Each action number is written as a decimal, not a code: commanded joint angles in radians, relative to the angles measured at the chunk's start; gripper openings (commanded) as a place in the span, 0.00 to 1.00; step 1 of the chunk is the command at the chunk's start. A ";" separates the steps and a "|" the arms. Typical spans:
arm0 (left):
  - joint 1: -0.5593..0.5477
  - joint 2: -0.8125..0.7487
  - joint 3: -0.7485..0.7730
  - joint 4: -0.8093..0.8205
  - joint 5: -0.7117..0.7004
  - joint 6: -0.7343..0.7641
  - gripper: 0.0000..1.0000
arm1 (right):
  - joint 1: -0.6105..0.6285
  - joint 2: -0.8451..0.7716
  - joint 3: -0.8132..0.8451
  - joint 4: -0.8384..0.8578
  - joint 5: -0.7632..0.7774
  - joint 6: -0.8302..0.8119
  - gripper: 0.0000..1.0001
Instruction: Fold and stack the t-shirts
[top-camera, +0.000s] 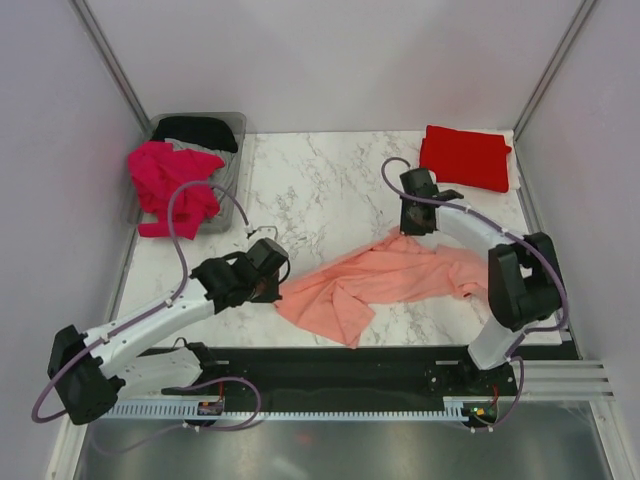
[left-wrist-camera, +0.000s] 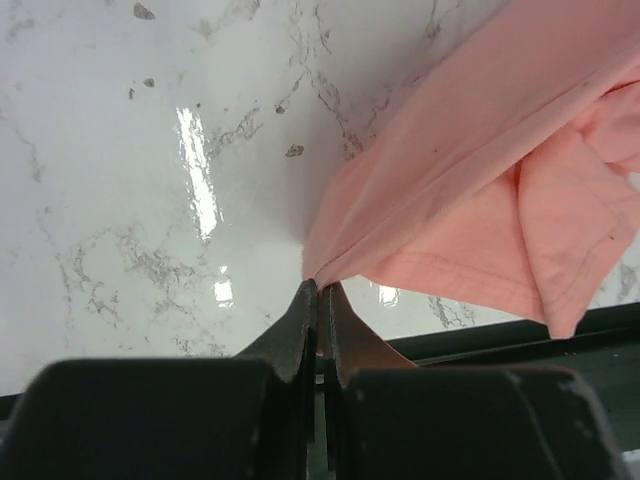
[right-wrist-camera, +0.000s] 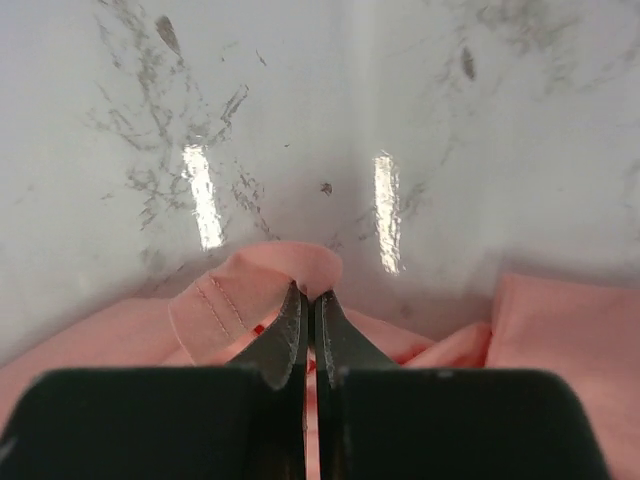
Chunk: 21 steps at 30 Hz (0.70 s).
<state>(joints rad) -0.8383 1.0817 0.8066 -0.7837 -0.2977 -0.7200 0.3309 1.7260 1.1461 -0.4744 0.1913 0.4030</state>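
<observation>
A salmon pink t-shirt lies crumpled across the marble table, front centre. My left gripper is shut on its left corner; in the left wrist view the cloth runs out from between the closed fingertips. My right gripper is shut on the shirt's far edge, where a hemmed fold is pinched at the tips. A folded bright red t-shirt lies at the back right. A magenta t-shirt and a black one sit in the bin.
The clear grey plastic bin stands at the back left, with the magenta cloth hanging over its rim. White walls close in both sides and the back. A black rail runs along the near table edge.
</observation>
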 joint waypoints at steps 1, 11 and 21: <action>0.008 -0.089 0.149 -0.135 -0.076 0.036 0.02 | -0.006 -0.201 0.156 -0.124 0.074 -0.044 0.01; 0.008 -0.216 0.437 -0.302 -0.130 0.073 0.02 | -0.007 -0.470 0.334 -0.337 -0.093 -0.043 0.06; 0.008 -0.284 0.422 -0.414 -0.242 0.122 0.02 | -0.007 -0.752 0.095 -0.364 -0.026 0.062 0.04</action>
<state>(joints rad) -0.8352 0.8162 1.1992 -1.1164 -0.4438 -0.6628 0.3302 1.0470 1.2182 -0.8349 0.1265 0.4393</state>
